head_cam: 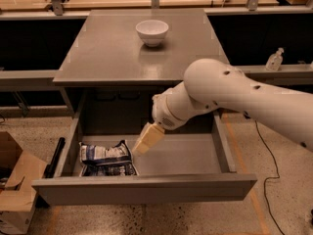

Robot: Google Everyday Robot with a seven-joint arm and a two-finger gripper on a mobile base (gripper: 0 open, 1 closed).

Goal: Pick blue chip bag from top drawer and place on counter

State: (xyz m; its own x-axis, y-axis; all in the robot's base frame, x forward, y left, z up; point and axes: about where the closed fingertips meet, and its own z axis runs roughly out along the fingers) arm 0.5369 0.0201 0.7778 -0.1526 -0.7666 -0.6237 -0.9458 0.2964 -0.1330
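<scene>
- The tool (146, 142) hung inside the open drawer (146, 187), just right of the chip bag (105, 159); whether it was spread or pressed together could not be told.
- The chip bag lay at the drawer's near left.
- A white bowl (152, 32) stood far back on the bench (107, 48).

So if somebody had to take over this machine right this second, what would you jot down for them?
The hand is down inside the open top drawer, just right of the blue chip bag. I cannot tell whether it touches the bag.
The bag lies flat in the drawer's front left part, not lifted.
On the counter a white bowl stands near the back.
Done: the drawer is open and the hand is at the bag.
Left: grasp the bag, lift it out, and set it on the counter, probably in front of the bowl.
</scene>
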